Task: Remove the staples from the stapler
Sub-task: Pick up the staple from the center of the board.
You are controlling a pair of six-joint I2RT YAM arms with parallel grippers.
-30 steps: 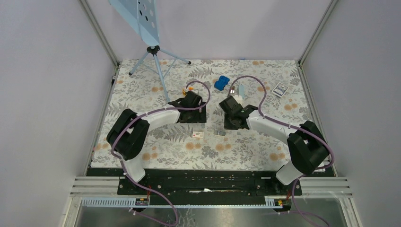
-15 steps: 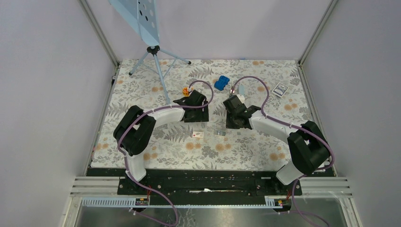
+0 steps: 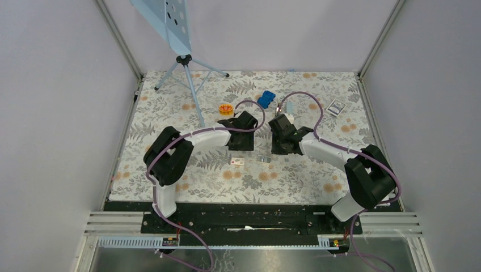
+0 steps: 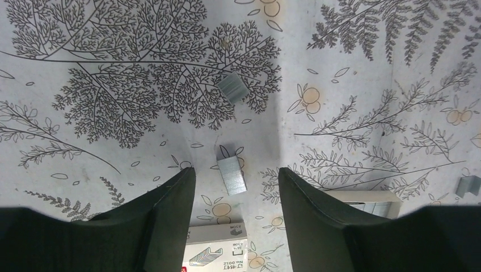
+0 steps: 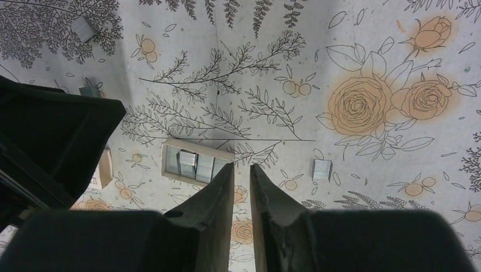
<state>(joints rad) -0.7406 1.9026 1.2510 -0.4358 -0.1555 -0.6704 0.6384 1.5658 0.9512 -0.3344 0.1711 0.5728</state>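
Staples (image 4: 232, 175): a short silvery strip lying flat on the flowered cloth (image 4: 351, 85), between the fingertips of the left gripper (image 4: 236, 170) and touching neither finger. Left gripper: jaws wide, holding nothing. Second strip (image 4: 232, 89): further ahead on the cloth. White box (image 4: 214, 253): printed with a staple picture, just behind the first strip. Open tray (image 5: 195, 163): holds more strips, beside the box. Right gripper (image 5: 242, 167): jaws at a narrow slit, holding nothing, tips over bare cloth just beside the tray. Loose strip (image 5: 321, 169): lies near that gripper.
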